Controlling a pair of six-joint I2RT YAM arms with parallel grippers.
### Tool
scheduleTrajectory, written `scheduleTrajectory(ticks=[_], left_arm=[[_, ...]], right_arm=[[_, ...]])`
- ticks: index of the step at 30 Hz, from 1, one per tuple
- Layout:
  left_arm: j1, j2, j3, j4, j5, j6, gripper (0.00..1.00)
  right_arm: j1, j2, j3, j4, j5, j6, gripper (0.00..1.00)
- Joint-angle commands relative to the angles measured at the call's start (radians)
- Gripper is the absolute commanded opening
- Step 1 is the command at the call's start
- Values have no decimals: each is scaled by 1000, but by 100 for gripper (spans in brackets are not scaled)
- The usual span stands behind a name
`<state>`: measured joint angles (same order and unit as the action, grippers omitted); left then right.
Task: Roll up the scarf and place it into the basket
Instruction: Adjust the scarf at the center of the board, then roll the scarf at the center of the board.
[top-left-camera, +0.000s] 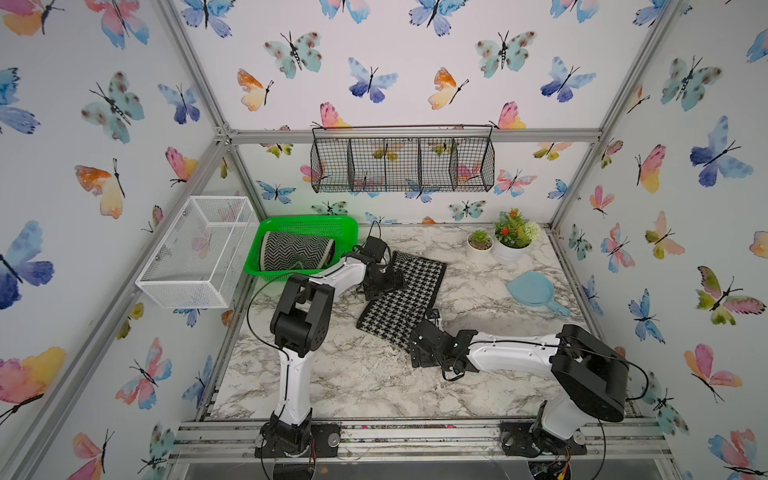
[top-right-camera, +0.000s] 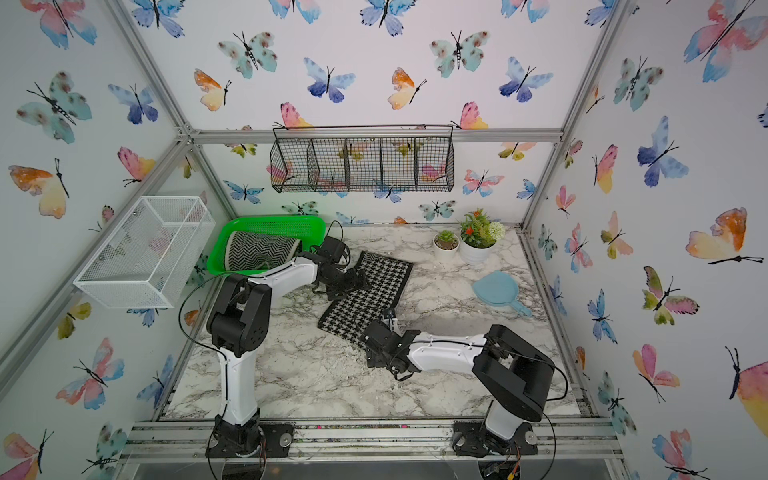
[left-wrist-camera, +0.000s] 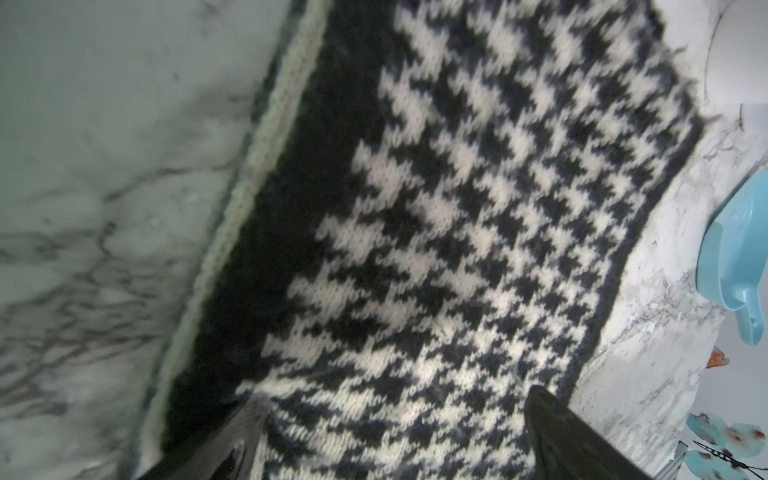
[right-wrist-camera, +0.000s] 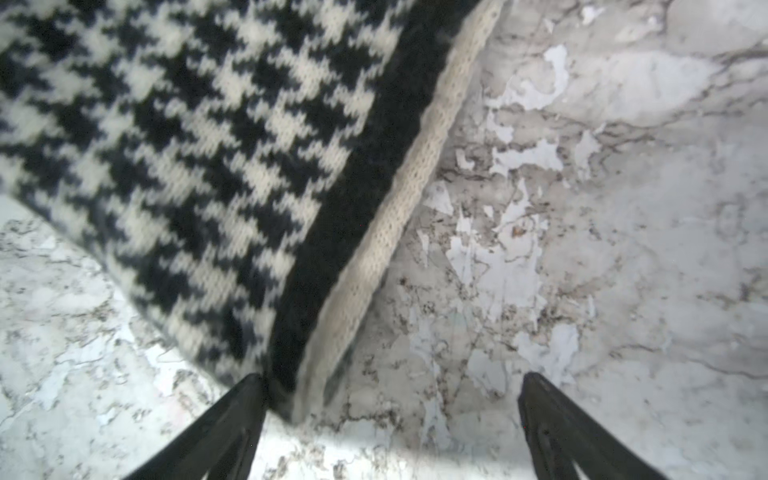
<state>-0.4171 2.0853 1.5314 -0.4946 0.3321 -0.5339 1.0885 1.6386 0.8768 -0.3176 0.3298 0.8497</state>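
Currently the houndstooth scarf (top-left-camera: 405, 297) lies flat and unrolled, diagonal across the middle of the worktop (top-left-camera: 353, 374), its far end near the basket (top-left-camera: 307, 223). Left claw (left-wrist-camera: 392, 399) is low over that far end, jaws wide, both fingers above the knit; contact not discernible. Right claw (right-wrist-camera: 392, 376) is at the near end, jaws wide, the scarf's cream edging between its fingers. Basket sits in the rear left corner and holds a rolled zigzag cloth (top-left-camera: 297, 251). Blue scoop (top-left-camera: 534, 291) lies near the right edge; potted plants (top-left-camera: 505, 241) stand at the rear edge.

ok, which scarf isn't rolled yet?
The houndstooth scarf, flat on the table; the zigzag scarf sits rolled inside the green basket.
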Motion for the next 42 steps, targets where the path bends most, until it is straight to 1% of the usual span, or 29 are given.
scheduleTrajectory(ticks=[1,3,7,9,11,13,14,15,20,24,26,27,30,31,32,34,35,36,40,42], left_arm=[[23,-33,-42,1,-41,32,99],[25,-110,-75,12,-18,26,99],[49,-275,-152,28,36,-3,99],[75,-346,-189,20,55,-17,98],[116,-405,-248,21,97,-35,98],[157,-457,-322,38,141,-44,99],[177,-481,-360,50,180,-44,99],[199,-504,-401,59,195,-43,99],[288,-593,-536,99,258,-28,99],[331,-626,-568,89,278,-4,99],[343,-632,-574,86,290,3,99],[348,-635,-576,84,295,4,99],[353,-641,-576,82,300,10,99],[356,-641,-575,83,301,12,99],[357,-642,-574,82,304,14,99],[360,-644,-570,73,306,22,99],[362,-646,-567,67,303,26,99],[366,-652,-569,64,298,30,99],[384,-690,-570,41,262,44,99],[393,-716,-563,22,221,50,99]], right_arm=[[11,-53,38,-99,96,-56,98],[12,-90,54,-99,113,-149,97],[27,-100,93,-41,68,-413,94],[37,-64,138,-52,60,-507,92],[49,-12,178,-65,63,-582,90],[59,25,196,-47,70,-642,90],[60,44,200,-24,58,-678,90],[60,65,206,-7,53,-710,90],[60,181,255,-4,111,-799,87],[60,225,265,11,99,-838,83],[60,250,272,7,109,-842,80],[60,262,279,-4,117,-842,78],[60,297,288,-17,123,-840,62],[60,311,295,-28,117,-839,52],[60,324,304,-37,110,-836,45],[59,339,327,-57,89,-824,24],[60,340,342,-67,74,-813,10],[60,337,357,-76,46,-797,2],[59,313,446,-106,-128,-750,2],[56,310,517,-139,-200,-727,2]])
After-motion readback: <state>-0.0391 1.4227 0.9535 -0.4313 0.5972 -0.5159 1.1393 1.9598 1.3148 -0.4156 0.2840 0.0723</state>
